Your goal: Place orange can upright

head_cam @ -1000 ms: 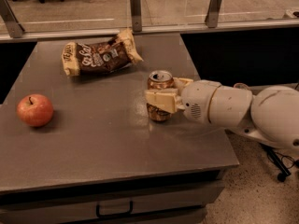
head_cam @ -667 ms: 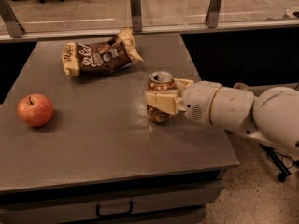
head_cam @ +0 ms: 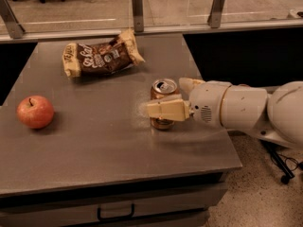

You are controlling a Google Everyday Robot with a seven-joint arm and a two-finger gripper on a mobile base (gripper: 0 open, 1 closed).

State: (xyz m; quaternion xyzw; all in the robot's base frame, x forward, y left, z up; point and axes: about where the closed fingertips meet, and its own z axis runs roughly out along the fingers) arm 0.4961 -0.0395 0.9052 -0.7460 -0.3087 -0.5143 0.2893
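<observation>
The orange can (head_cam: 163,91) stands upright on the grey table (head_cam: 94,145), right of the middle, its silver top with the pull tab facing up. My gripper (head_cam: 174,98) reaches in from the right at the can's height. One cream finger (head_cam: 165,110) lies across the can's front and the other shows behind its right side. The gripper is open around the can. The can's base appears to rest on the tabletop.
A brown snack bag (head_cam: 102,56) lies at the back of the table. A red apple (head_cam: 35,111) sits near the left edge. The table's right edge is just below my arm (head_cam: 246,110). A glass railing runs behind the table.
</observation>
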